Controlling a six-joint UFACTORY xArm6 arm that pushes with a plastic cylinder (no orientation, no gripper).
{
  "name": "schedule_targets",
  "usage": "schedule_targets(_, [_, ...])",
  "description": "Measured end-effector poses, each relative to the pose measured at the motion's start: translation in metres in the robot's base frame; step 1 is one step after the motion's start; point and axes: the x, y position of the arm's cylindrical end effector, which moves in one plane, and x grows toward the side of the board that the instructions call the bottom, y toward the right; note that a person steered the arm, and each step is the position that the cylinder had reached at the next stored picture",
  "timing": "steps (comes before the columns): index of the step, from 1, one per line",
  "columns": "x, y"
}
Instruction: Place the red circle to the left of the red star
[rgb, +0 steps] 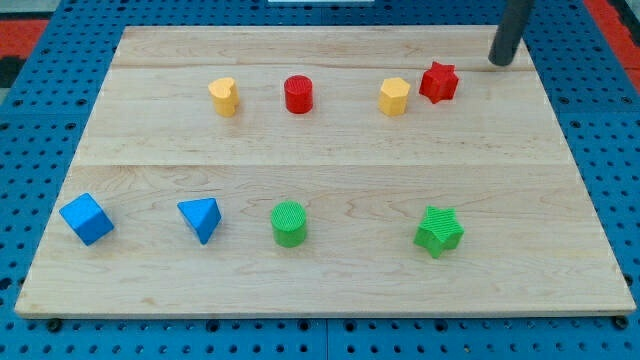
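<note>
Sitting in the far row of the pale wooden board (330, 150), the red plastic circle (298, 94) is lying well to the left of the red plastic star (438, 82). A yellow hexagon block (394, 97) is standing between them, just beside the star's left side, occupying that spot. A yellow heart-shaped block (224, 97) is lying farther left. Along the near row are sitting a blue cube (86, 219), a blue triangular block (200, 218), a green cylinder (289, 223) and a green star (438, 231). My tip (499, 62) is resting at the far right, right of the red star, touching no block; the dark rod is pointing straight down, holding nothing.
</note>
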Motion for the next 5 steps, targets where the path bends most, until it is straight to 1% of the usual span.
schedule_targets(1, [0.021,-0.042])
schedule_targets(3, [-0.006,-0.161])
schedule_targets(4, [-0.043,-0.173])
schedule_targets(5, [-0.045,-0.253])
